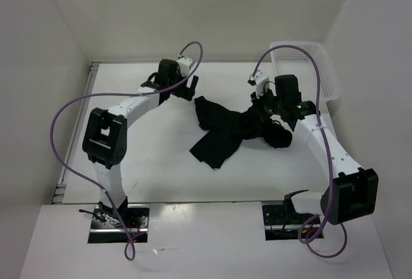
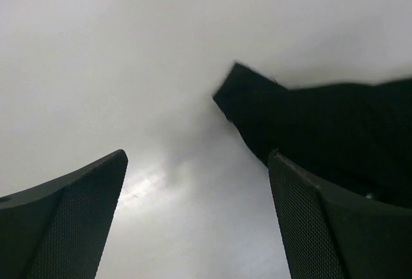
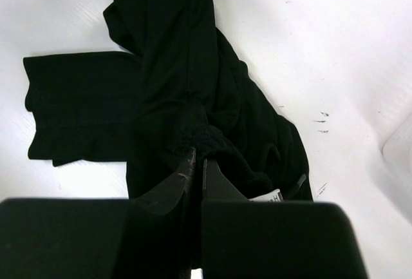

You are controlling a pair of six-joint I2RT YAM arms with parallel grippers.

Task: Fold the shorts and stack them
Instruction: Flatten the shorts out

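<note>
The black shorts point(image 1: 225, 131) lie crumpled in the middle of the white table, legs spread to the left and front. My right gripper point(image 1: 265, 106) is shut on a bunched fold of the shorts point(image 3: 174, 66) at their right side; the jaws point(image 3: 199, 156) are pressed together with fabric between them. My left gripper point(image 1: 187, 86) is open and empty just behind and left of the shorts' far corner point(image 2: 257, 98); its fingers point(image 2: 309, 214) hover over bare table.
A white mesh basket point(image 1: 322, 66) stands at the back right against the wall. White walls close in the table on the left, back and right. A white label point(image 3: 273, 196) shows on the shorts.
</note>
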